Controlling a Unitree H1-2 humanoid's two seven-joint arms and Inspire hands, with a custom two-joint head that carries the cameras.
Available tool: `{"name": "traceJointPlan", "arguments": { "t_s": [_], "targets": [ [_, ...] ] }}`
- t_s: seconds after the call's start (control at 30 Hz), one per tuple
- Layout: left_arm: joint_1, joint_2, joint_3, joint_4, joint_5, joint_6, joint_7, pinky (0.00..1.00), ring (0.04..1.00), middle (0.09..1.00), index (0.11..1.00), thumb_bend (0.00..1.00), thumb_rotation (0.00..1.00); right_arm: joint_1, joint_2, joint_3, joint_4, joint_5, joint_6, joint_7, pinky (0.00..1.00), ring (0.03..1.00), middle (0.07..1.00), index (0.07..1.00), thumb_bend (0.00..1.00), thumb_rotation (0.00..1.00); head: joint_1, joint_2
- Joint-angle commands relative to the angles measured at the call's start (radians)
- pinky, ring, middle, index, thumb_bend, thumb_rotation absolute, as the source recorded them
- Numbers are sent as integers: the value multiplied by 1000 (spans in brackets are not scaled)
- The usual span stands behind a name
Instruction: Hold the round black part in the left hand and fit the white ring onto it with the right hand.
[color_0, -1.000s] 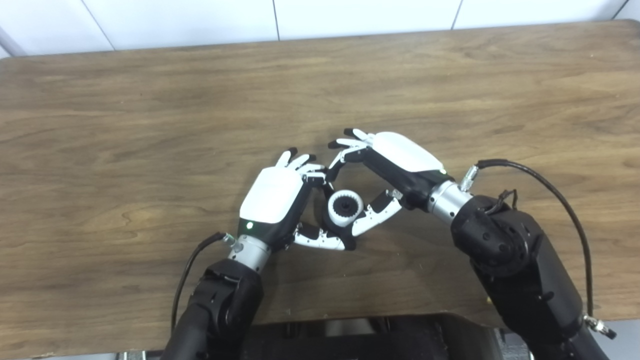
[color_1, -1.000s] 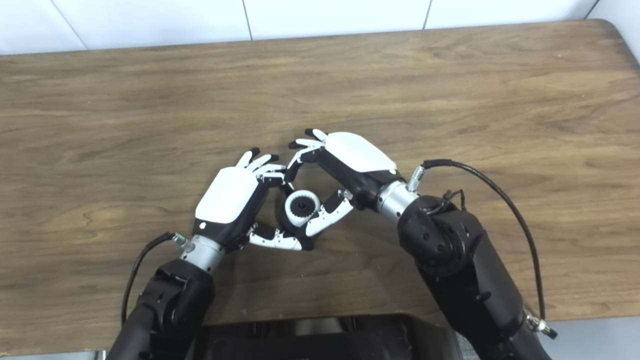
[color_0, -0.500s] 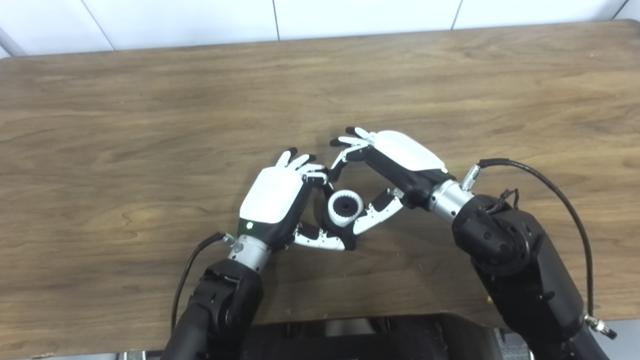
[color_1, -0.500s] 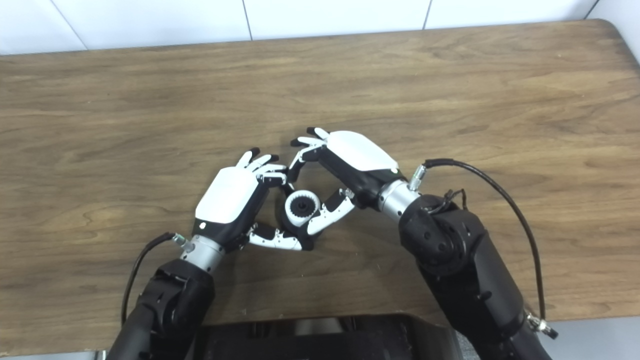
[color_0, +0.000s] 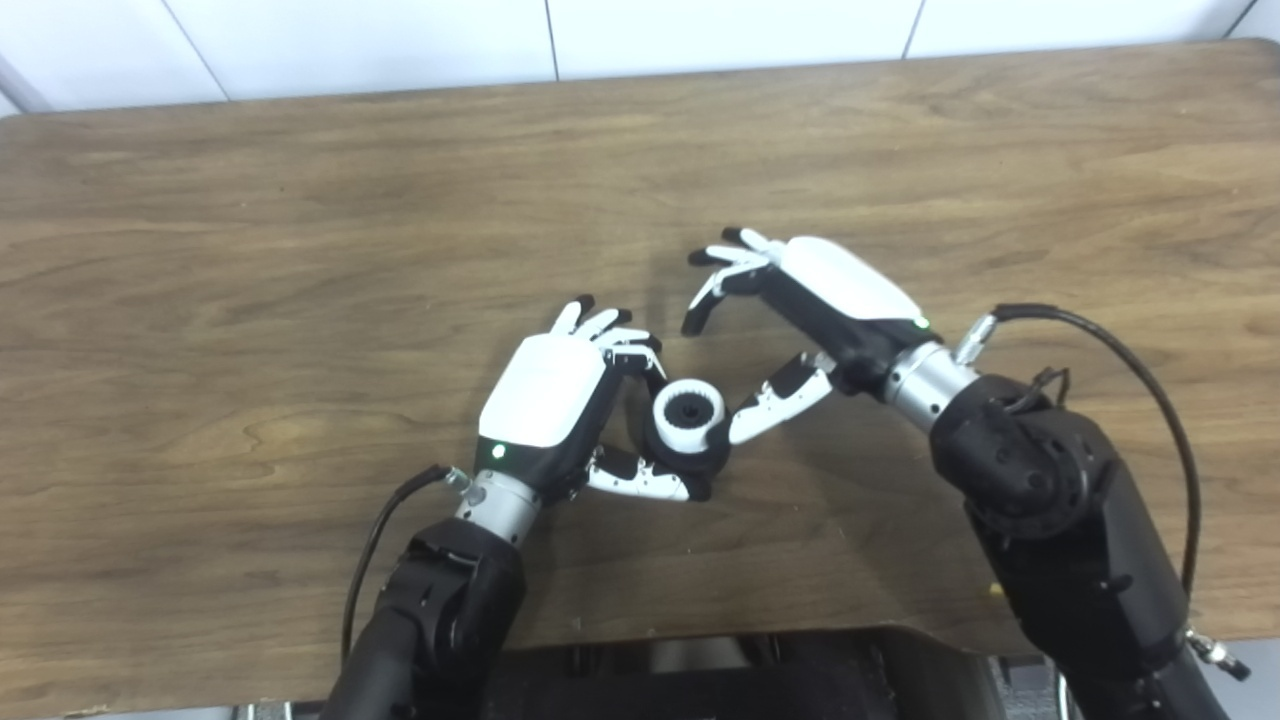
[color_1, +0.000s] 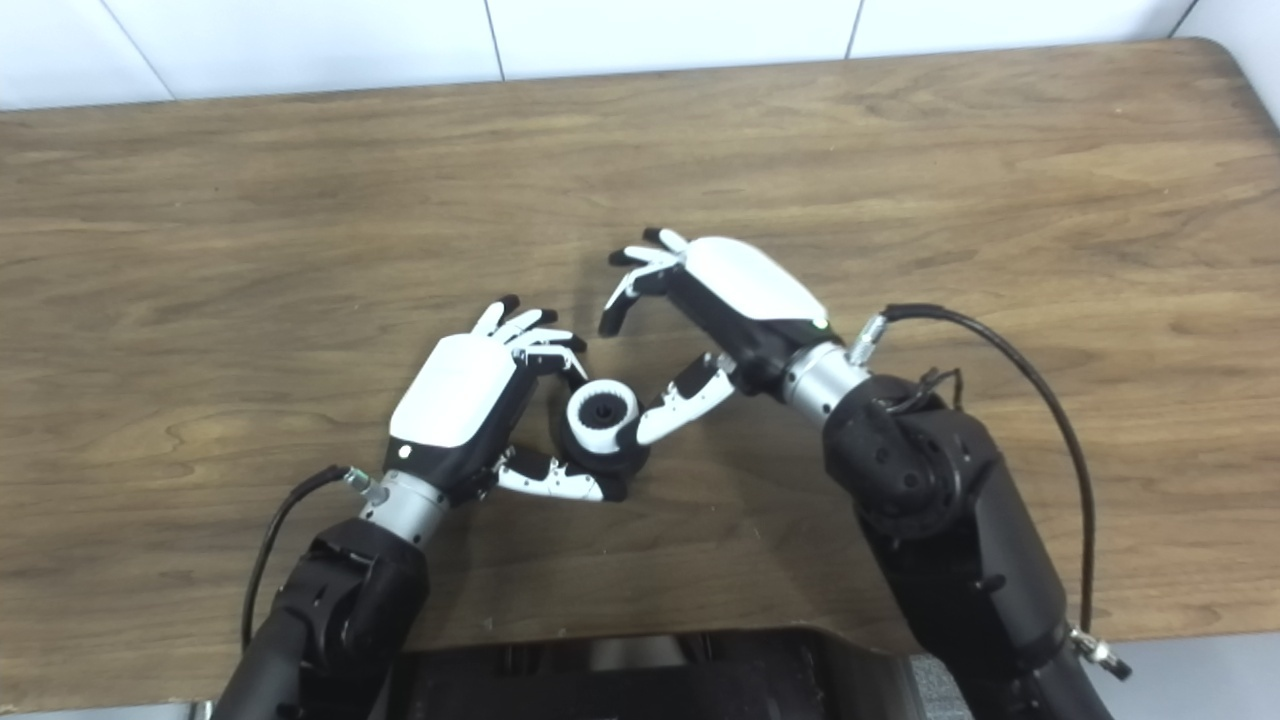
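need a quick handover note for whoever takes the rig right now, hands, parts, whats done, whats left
Left hand: shut on the round black part, holding it just above the table.
Right hand: open, holding nothing, fingers spread beside the part; its thumb tip is close to the ring, and contact cannot be told.
White ring: sits on top of the black part, around its toothed centre, and looks level.
Done: ring looks placed on the part.
Left: check that the ring is fully seated, probably clear the right hand, then set the assembly down.

Even bright light, soft shadows, mild blur throughout.
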Motion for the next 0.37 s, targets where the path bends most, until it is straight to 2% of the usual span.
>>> {"name": "traceJointPlan", "arguments": {
  "t_s": [0.0, 0.33],
  "targets": [
    [-5, 4, 4, -5, -5, -13, 11, 1000, 901, 772, 484, 525, 58, -36, -12, -27, -36, 18, -15, -23, 998, 1000, 904, 626, 965, 253, 1, 0],
    [3, -5, 20, -12, -2, 1, 12, 1000, 889, 770, 493, 524, 70, -41, -34, -100, -45, 44, -14, -32, 998, 989, 896, 616, 983, 235, -4, -6]
  ]
}}
